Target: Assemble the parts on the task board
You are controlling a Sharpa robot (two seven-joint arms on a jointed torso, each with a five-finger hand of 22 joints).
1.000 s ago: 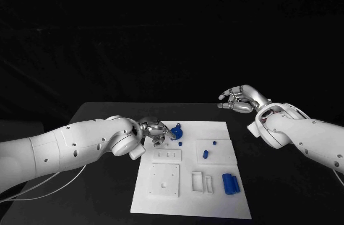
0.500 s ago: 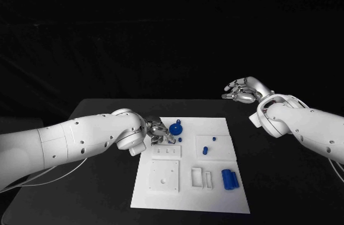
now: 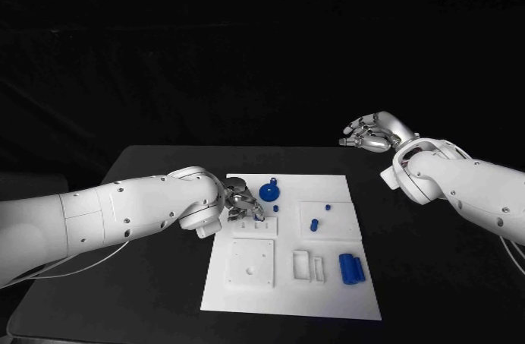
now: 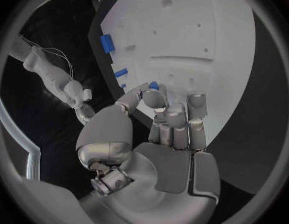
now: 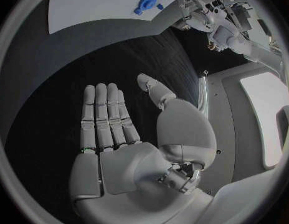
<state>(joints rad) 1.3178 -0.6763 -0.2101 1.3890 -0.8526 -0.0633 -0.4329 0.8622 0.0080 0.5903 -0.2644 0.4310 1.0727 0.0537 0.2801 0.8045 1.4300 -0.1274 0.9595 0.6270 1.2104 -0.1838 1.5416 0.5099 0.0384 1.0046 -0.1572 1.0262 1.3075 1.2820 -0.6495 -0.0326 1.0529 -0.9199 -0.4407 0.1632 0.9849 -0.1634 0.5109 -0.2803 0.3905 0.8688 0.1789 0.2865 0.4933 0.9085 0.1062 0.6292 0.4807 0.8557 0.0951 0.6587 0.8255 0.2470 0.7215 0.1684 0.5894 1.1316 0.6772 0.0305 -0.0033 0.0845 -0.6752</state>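
The white task board (image 3: pixel 328 298) lies in the middle of the black table. My left hand (image 3: pixel 243 206) hovers over the board's far left corner, above a raised white block with slots (image 3: pixel 258 227). In the left wrist view its fingers (image 4: pixel 174 118) are curled in, and thumb and a finger pinch a small blue part (image 4: pixel 154 85). A round blue part (image 3: pixel 271 191) stands just right of that hand. My right hand (image 3: pixel 372 131) hangs raised beyond the board's far right corner, its palm (image 5: pixel 119 149) bare and fingers straight.
Further blue parts are on the board: a small peg (image 3: pixel 277 207), two pieces (image 3: pixel 314 224) on the right-hand plate, and two cylinders (image 3: pixel 350 268) near the right edge. White blocks (image 3: pixel 252 264) sit at the near left. Black table (image 3: pixel 438 268) flanks the board.
The head view has shifted a little. My left hand has drawn slightly toward the near side, away from the round blue part. The right hand has stayed raised in much the same place.
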